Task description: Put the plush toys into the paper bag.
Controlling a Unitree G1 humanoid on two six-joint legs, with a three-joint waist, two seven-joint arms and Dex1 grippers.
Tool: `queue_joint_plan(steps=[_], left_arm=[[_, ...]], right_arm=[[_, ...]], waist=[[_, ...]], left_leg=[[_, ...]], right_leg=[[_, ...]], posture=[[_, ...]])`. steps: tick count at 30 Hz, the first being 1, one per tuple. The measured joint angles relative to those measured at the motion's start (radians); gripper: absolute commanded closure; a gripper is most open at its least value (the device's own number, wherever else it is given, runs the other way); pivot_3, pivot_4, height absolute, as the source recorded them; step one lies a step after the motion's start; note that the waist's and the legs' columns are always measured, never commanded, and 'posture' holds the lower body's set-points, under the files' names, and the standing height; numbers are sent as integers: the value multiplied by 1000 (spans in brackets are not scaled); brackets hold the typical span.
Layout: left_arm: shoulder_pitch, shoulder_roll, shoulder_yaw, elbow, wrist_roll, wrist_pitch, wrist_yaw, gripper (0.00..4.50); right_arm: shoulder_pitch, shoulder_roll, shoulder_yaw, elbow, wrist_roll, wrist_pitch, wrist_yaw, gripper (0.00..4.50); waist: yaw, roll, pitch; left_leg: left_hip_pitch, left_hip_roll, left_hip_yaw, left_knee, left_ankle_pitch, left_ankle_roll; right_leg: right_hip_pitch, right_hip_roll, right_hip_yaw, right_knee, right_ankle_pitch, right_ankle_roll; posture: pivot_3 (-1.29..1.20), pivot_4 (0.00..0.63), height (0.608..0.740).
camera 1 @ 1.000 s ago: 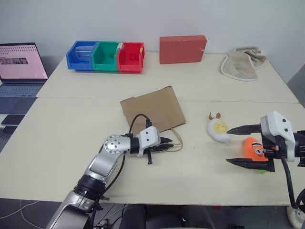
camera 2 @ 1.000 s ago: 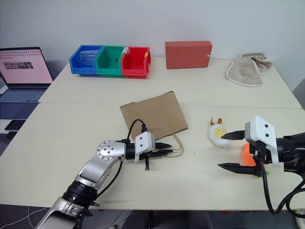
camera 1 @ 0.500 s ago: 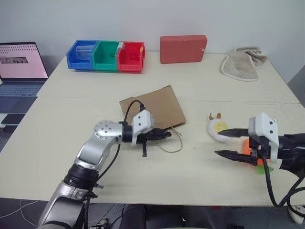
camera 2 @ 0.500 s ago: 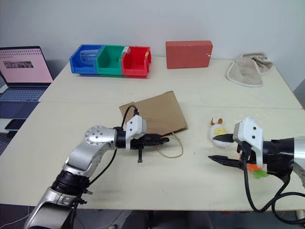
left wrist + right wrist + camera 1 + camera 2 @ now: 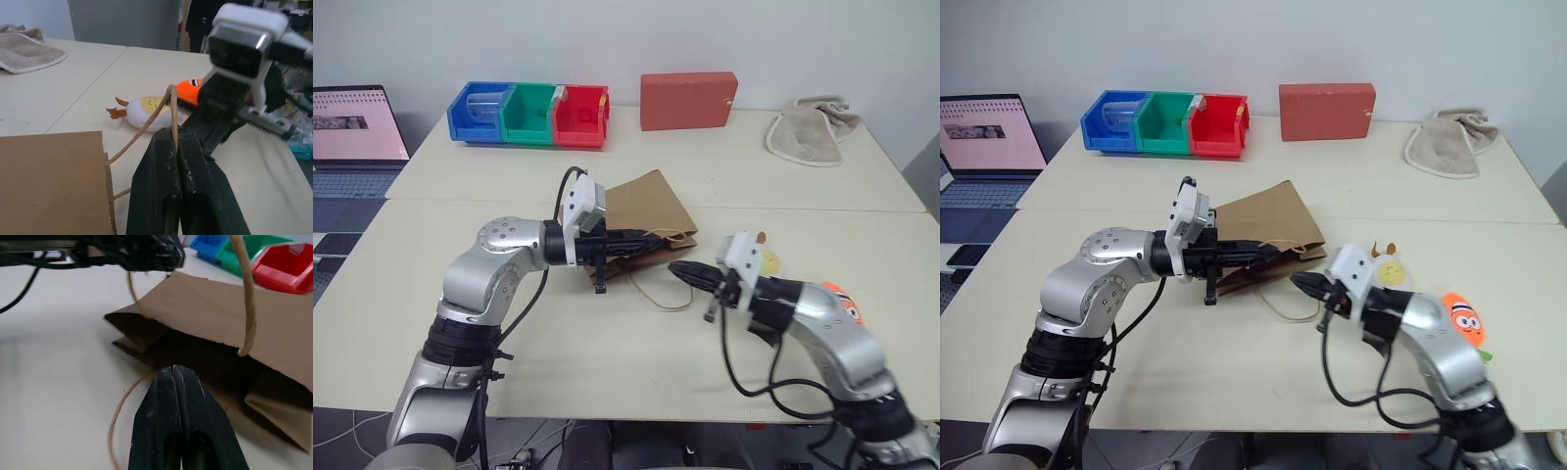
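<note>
Bag mouth lifted by one handle, both toys outside it.

I've got the left hand [image 5: 177,147] clamped on one of the two twisted handles [image 5: 168,105] of the paper bag [image 5: 641,215], holding its open end up off the desk [image 5: 509,333]; second handle [image 5: 668,297] lies looped on the desk. Right hand [image 5: 175,374] has its fingers pressed together, empty, tips right at the bag's mouth. Two plush toys, both on the desk beside the right arm: one white egg toy [image 5: 146,112], one orange carrot toy [image 5: 1461,321]. Far edge: three bins [image 5: 530,115] (blue, green, red), one red box [image 5: 688,100], one beige cloth [image 5: 811,127].
</note>
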Motion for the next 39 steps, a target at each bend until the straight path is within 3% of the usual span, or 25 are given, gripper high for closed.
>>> queue_joint_plan(steps=[10,16,21,29,39], left_arm=[[-7,-2,16,-41,-59,67,33,4500],[-24,4,45,-52,-103,106,54,4500],[-159,27,125,-18,-106,80,88,4500],[-341,26,154,147,-15,-83,144,4500],[-308,17,140,167,33,-160,136,4500]], right_arm=[[-93,222,96,383,-220,-251,-139,4451],[-122,265,114,511,-302,-290,-200,4451],[-122,273,111,513,-328,-251,-212,4451],[-123,275,112,490,-331,-205,-206,4451],[-127,292,108,485,-330,-175,-210,4451]], waist=[[-1,0,0],[0,0,0],[-1,0,0],[-1,0,0],[-6,0,0]], left_leg=[[0,0,0,0,0,0],[0,0,-1,0,0,0],[1,0,-1,0,0,0],[1,0,-1,-1,0,0],[1,0,-1,-1,0,0]], right_leg=[[0,0,0,1,0,0],[-1,1,0,1,0,0],[0,1,0,1,0,0],[1,1,0,1,0,0],[0,1,0,1,0,0]], posture=[[0,150,740],[0,150,740],[0,150,740],[0,150,740],[0,150,740]])
